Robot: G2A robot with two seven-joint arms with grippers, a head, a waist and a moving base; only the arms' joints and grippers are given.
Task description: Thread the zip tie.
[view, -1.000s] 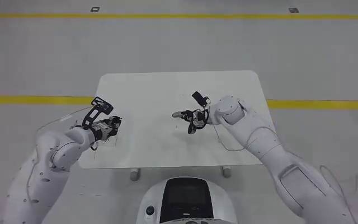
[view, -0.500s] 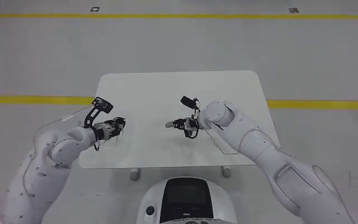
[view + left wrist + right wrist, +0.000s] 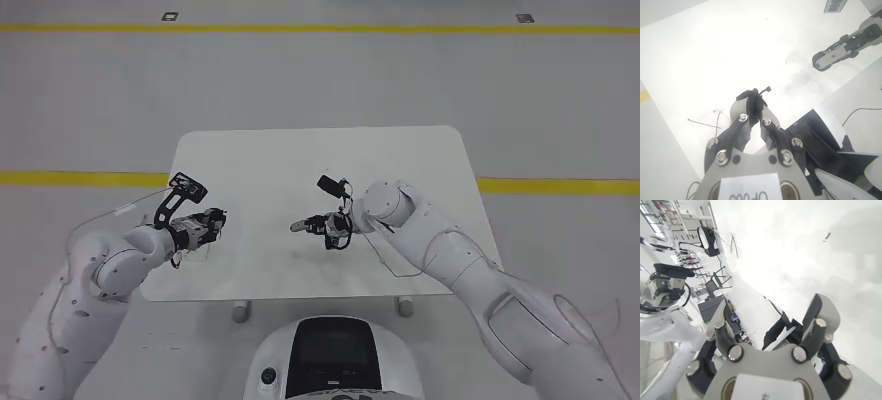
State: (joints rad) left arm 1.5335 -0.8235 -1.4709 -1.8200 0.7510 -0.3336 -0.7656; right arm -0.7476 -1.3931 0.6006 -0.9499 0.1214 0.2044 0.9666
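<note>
Presently the left gripper (image 3: 753,101) is clenched on the zip tie (image 3: 765,90), above the table's (image 3: 400,160) left part. A short stub with a blocky end projects past the fingertips, pointing toward the right gripper (image 3: 300,226). That gripper hangs released over mid-table, well apart. Closing the gap likely falls to the right arm.

A white table (image 3: 300,150) with rounded corners is set on a grey floor (image 3: 100,90). A near yellow line (image 3: 560,185) is interrupted by it, running 9 to 3 o'clock. A far yellow line (image 3: 300,28) is laid toward 12, with floor plates (image 3: 170,16) at 11 and 1. A brown scrap (image 3: 826,236) is seen on the tabletop.
</note>
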